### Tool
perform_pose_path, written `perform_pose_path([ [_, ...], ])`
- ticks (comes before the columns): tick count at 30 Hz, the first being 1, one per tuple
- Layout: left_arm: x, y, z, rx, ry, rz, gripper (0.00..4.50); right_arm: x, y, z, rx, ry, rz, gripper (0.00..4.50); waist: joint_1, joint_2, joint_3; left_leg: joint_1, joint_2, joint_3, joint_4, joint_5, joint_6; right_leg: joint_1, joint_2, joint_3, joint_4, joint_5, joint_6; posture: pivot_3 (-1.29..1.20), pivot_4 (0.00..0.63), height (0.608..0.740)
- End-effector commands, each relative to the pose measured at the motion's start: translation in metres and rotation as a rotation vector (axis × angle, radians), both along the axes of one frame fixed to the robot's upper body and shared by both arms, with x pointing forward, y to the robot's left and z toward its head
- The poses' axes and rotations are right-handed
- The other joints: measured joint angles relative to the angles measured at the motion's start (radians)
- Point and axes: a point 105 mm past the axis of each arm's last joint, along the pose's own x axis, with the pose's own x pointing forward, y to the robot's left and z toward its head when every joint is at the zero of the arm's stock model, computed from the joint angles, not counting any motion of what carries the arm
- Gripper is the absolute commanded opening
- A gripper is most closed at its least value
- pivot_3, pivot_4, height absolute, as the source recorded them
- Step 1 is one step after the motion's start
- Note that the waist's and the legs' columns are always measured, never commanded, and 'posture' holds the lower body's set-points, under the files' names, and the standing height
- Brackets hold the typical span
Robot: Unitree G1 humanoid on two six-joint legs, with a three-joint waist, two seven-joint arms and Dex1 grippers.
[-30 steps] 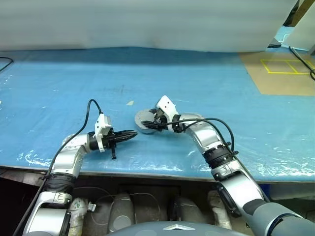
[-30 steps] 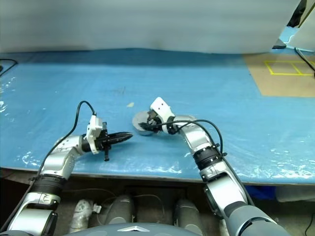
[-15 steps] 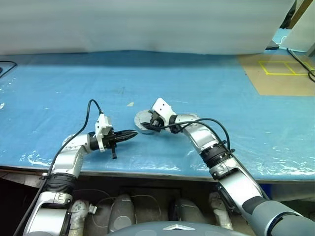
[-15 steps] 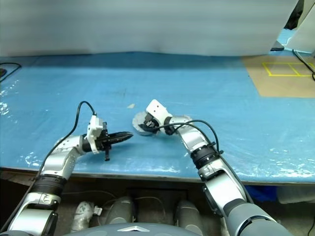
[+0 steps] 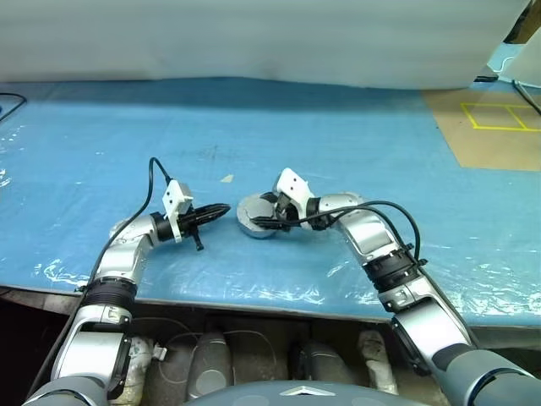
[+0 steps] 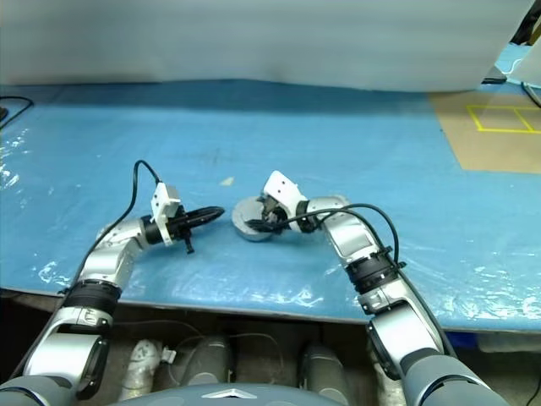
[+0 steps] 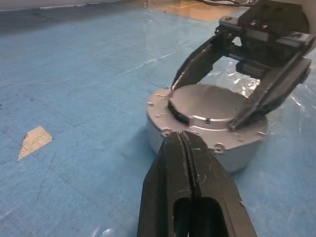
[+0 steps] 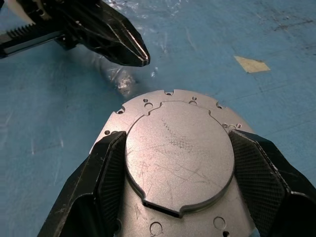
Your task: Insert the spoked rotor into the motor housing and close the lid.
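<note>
While flat on mat, motor housing (image 8: 173, 163) lid-up, right gripper (image 8: 174, 168) clamped round lid; left gripper (image 7: 183, 148) together.

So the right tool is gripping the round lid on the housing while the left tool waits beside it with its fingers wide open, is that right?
Not quite. The left tool is shut, fingers pressed together, as the left wrist view shows. The rest holds: the right tool grips the round lid on the housing, and the left waits beside it.
</note>
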Motion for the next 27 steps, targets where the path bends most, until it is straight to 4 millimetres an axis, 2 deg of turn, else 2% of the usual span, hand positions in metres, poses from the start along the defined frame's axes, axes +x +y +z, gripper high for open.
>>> perform_pose_path([
  [1,0.0,-0.005,0.004,0.007,-0.038,-0.022,0.0,-0.021,-0.017,-0.066,-0.155,0.228,-0.05,2.92,0.0,0.0,0.0,0.0,0.0,0.0,0.0,0.0,0.0,0.0,0.0,0.0,0.0,0.0,0.0,0.0,0.15,0.74],
  [11,0.0,-0.013,-0.005,0.023,-0.018,-0.036,0.0,-0.018,-0.019,-0.069,-0.172,0.217,-0.066,2.92,0.001,0.0,0.0,0.004,0.001,0.0,0.0,0.0,0.0,0.003,-0.003,0.001,0.001,0.0,0.001,0.0,0.15,0.74],
  [19,-0.002,-0.03,-0.014,0.022,-0.005,-0.06,0.0,-0.017,-0.019,-0.069,-0.167,0.215,-0.079,2.92,0.002,0.0,0.0,0.005,0.001,0.0,0.0,0.0,0.0,0.004,-0.003,0.001,0.001,0.0,0.001,0.0,0.15,0.74],
  [27,-0.003,-0.032,-0.033,0.106,0.021,-0.058,0.0,-0.012,-0.02,-0.064,-0.152,0.165,-0.09,2.92,0.005,0.002,-0.002,0.009,0.001,0.0,-0.001,0.0,0.0,0.007,-0.004,0.001,0.001,0.0,0.0,0.0,0.15,0.74],
])
